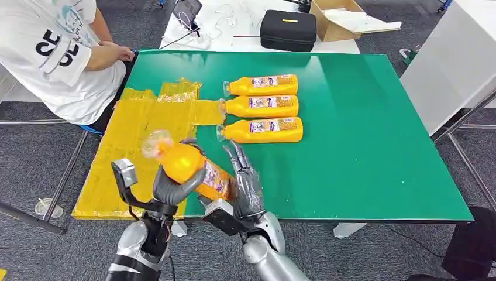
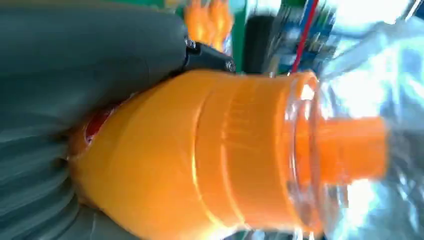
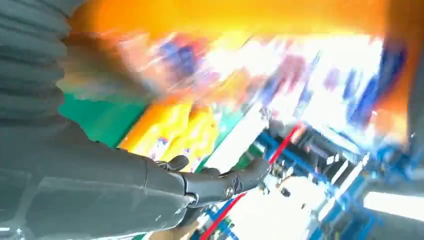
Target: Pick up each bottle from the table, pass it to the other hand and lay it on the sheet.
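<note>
Closest to my eye is the orange bottle, held in the air above the near table edge, its cap end tilted up toward the yellow sheet on my left side. My left hand is wrapped around its body from below, thumb curled over the front; the left wrist view shows the thumb pressed on the shoulder of the bottle. My right hand stands at the label end with its fingers spread and upright, apparently against the base but not closed round it.

The risk, as I judge it, sits in this handover. If my right hand draws off while my left grip is only partial, the smooth, round body could slide or roll out and drop onto the table rim or the floor. Swinging left too low might also snag the crinkled sheet and drag it.

Three more bottles lie side by side on the green table, just right of the sheet. A person sits at the far left corner, near the sheet's far end.

Much is unclear: my right wrist view is badly blurred, so I cannot confirm contact there, and my own fingers hide the underside of the bottle.
</note>
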Robot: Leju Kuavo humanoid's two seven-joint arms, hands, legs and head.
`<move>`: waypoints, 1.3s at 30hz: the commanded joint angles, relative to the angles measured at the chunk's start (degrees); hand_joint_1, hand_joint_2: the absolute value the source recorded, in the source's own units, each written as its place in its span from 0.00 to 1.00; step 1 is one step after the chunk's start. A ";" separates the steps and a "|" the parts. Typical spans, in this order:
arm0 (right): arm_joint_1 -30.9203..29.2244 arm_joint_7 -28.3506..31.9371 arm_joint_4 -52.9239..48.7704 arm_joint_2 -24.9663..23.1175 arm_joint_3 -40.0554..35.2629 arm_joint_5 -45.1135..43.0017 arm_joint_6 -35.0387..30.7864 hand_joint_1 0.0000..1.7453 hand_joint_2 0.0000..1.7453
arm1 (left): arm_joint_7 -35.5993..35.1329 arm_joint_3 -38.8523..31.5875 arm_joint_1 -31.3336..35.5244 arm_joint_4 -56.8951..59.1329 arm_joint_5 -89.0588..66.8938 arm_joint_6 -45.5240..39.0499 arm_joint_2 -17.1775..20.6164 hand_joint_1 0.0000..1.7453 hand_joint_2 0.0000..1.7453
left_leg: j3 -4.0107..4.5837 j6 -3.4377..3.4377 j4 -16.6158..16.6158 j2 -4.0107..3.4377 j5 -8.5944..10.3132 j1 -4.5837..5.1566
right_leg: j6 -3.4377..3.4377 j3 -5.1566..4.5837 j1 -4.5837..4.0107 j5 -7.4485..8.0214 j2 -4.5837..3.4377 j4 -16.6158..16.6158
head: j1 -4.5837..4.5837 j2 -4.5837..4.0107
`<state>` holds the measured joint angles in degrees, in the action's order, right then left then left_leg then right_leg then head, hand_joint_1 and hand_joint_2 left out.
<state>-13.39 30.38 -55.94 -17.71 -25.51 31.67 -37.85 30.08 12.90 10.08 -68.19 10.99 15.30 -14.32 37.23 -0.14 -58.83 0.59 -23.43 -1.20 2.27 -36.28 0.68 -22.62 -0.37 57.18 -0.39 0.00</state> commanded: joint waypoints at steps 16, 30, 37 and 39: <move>0.41 -0.56 -7.68 2.27 4.48 -1.01 -0.36 0.00 0.00 | -0.63 -7.31 2.31 0.45 -0.06 -1.29 1.02 1.00 1.00 | -0.25 0.04 0.03 -0.08 -0.04 0.01 | -0.09 0.21 -0.02 -0.04 -0.03 -0.03 | -0.02 0.00; 4.21 5.52 -20.36 2.77 2.60 -8.67 -0.21 0.00 0.00 | 6.02 -13.39 10.48 2.99 -13.77 -23.11 2.76 1.00 1.00 | -0.05 0.01 -0.01 0.03 0.02 -0.01 | -0.08 0.05 -0.03 -0.02 0.05 0.02 | 0.00 0.00; 1.85 8.84 -25.55 3.59 -6.72 -13.65 -0.82 0.00 0.00 | -8.61 -2.64 30.75 34.67 -82.98 -55.30 15.06 1.00 1.00 | -0.20 -0.01 0.05 0.17 0.11 -0.01 | -0.14 0.18 -0.04 -0.03 0.21 0.07 | -0.04 0.00; 1.26 9.46 -24.31 3.75 -7.04 -14.89 -0.63 0.00 0.00 | -9.48 -1.98 31.92 37.94 -89.54 -55.30 15.30 1.00 1.00 | -0.20 -0.04 0.06 -0.01 0.15 -0.04 | -0.09 0.14 -0.05 0.04 -0.01 0.00 | -0.02 0.00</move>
<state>-8.81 39.39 -78.88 -16.63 -25.42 19.45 -38.95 25.64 3.59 26.26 -59.06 -44.29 -36.36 -8.56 37.20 -0.25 -58.83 0.57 -23.29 -1.28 2.20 -36.28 0.62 -22.57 -0.44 57.20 -0.42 0.00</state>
